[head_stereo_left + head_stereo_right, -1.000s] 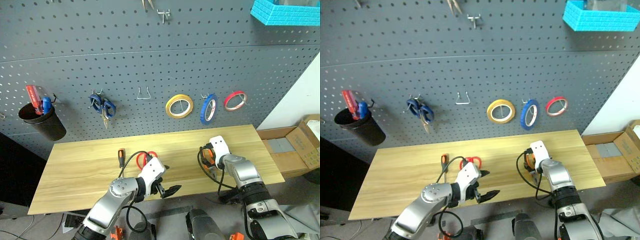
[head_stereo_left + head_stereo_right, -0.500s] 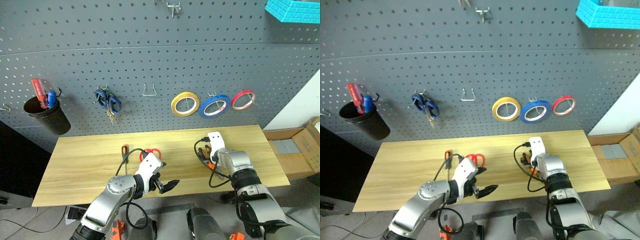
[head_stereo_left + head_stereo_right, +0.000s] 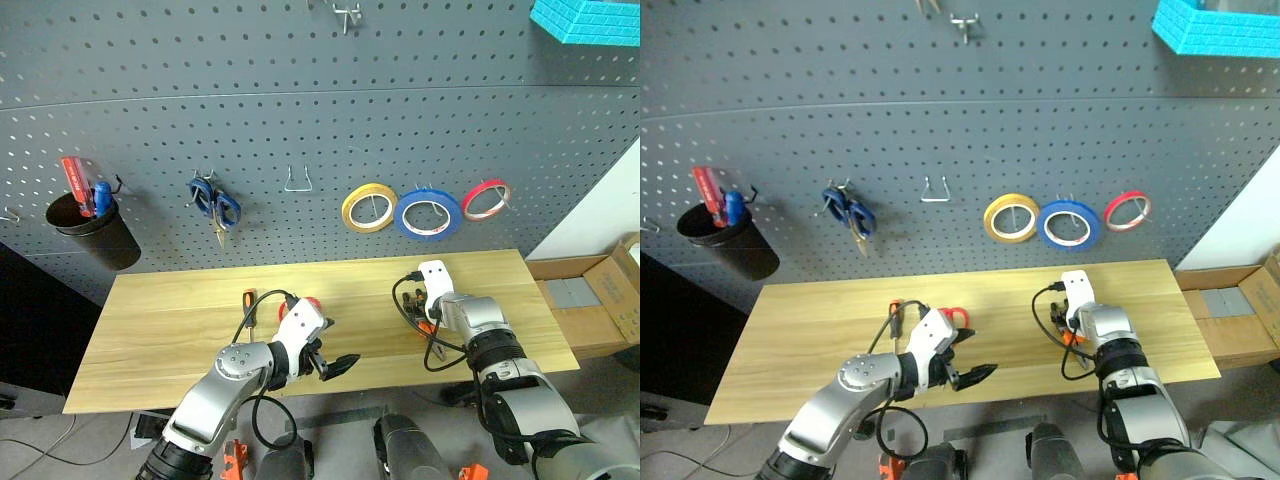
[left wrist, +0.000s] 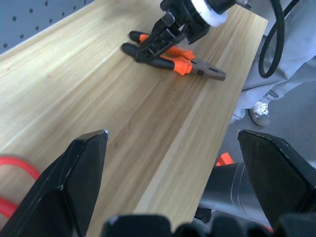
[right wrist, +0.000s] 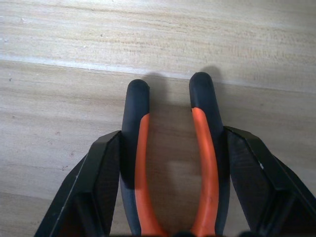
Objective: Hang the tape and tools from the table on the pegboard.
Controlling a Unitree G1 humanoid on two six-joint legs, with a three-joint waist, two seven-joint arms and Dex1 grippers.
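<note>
Your right gripper (image 5: pixel 170 197) has its two fingers (image 5: pixel 101 182) pressed against the outer sides of both handles of the pliers (image 5: pixel 173 163) — closed on them, with the tool lying flat on the table (image 3: pixel 180 320) and its handle tips reaching past the fingertips. Your left gripper (image 3: pixel 333 366) is spread wide and holds nothing; the red-handled scissors (image 3: pixel 952 315) and the slim screwdriver (image 3: pixel 247 301) lie just behind it on the wood. Further out from both grippers, the blue tape (image 3: pixel 428 214) hangs on the pegboard (image 3: pixel 300 130) between the yellow roll (image 3: pixel 369 207) and the red-pink roll (image 3: pixel 486 199).
</note>
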